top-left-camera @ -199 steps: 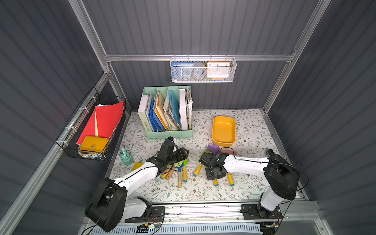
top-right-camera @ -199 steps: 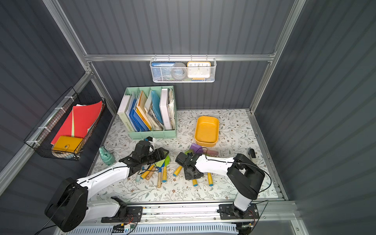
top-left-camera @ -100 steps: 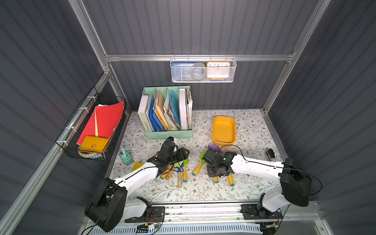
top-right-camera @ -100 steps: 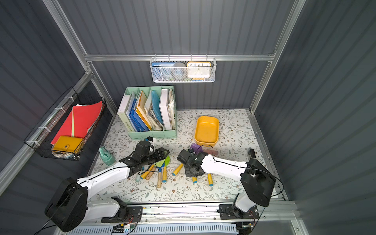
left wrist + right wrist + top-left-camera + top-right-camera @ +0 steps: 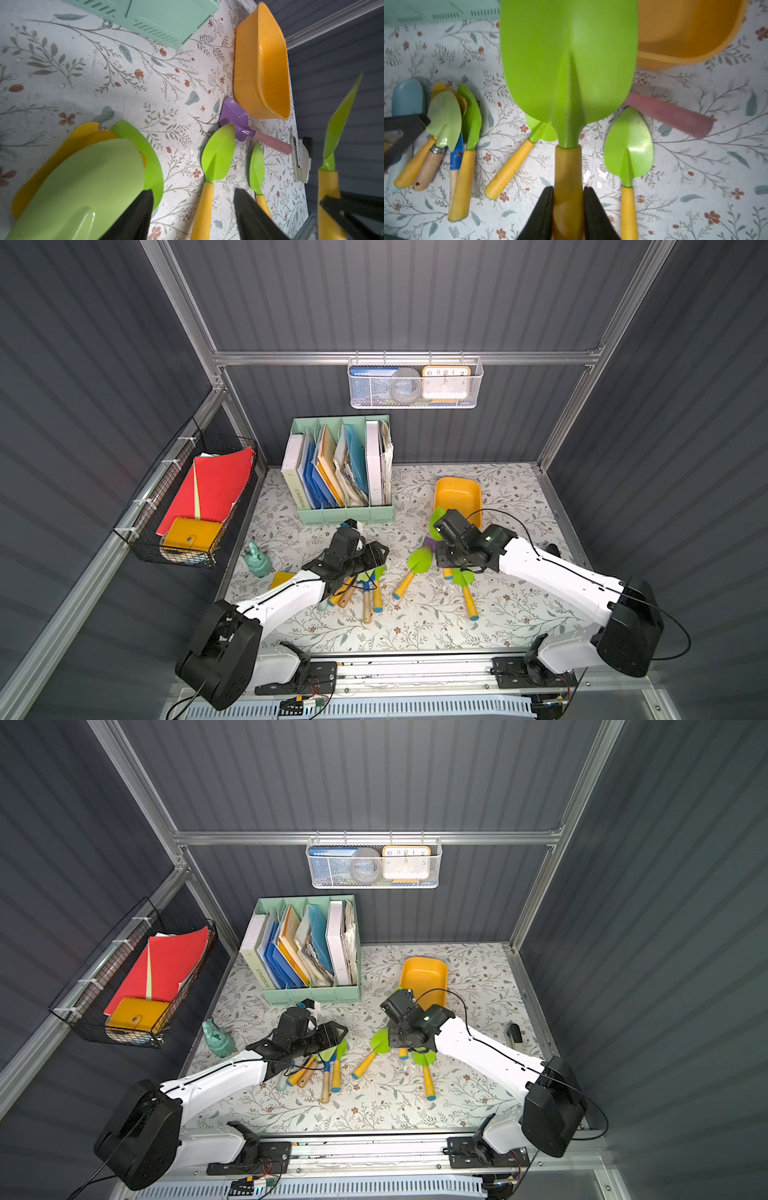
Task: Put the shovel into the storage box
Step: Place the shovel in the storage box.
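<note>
loose green shovel (image 5: 378, 1041) near storage box (image 5: 424, 974)

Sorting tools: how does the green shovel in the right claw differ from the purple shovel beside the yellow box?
The green shovel is lifted, held at its handle by the right claw; the purple shovel lies free on the table. Green's handle is yellow, purple's pink. Both are close to the storage box.

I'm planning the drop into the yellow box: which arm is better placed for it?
Right. The right gripper is shut on the green shovel by its handle, blade raised near the storage box. The left gripper is open over the shovel pile, farther from the box.
</note>
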Action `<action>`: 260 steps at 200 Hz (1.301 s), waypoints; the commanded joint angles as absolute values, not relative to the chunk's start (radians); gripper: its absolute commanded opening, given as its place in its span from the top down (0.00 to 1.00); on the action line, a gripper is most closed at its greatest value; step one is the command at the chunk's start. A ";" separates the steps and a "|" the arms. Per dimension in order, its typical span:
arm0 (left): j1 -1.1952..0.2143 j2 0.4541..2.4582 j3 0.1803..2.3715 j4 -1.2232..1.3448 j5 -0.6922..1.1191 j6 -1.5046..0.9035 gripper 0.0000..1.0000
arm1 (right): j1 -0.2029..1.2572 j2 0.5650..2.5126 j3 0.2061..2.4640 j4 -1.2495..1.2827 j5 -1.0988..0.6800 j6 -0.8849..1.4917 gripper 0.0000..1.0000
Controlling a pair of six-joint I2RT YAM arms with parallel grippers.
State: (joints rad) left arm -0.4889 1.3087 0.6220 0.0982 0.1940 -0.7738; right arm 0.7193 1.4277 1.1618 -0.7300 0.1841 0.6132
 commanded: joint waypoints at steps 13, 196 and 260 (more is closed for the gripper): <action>-0.500 1.327 0.656 0.119 0.193 -0.783 0.33 | 0.613 1.458 1.277 -0.734 0.187 0.548 0.82; -0.523 1.359 0.660 0.127 0.190 -0.789 0.33 | 0.264 2.052 1.696 -0.679 0.150 0.473 0.82; -0.528 1.366 0.658 0.127 0.184 -0.790 0.33 | 0.238 2.142 1.740 -0.738 0.150 0.433 0.81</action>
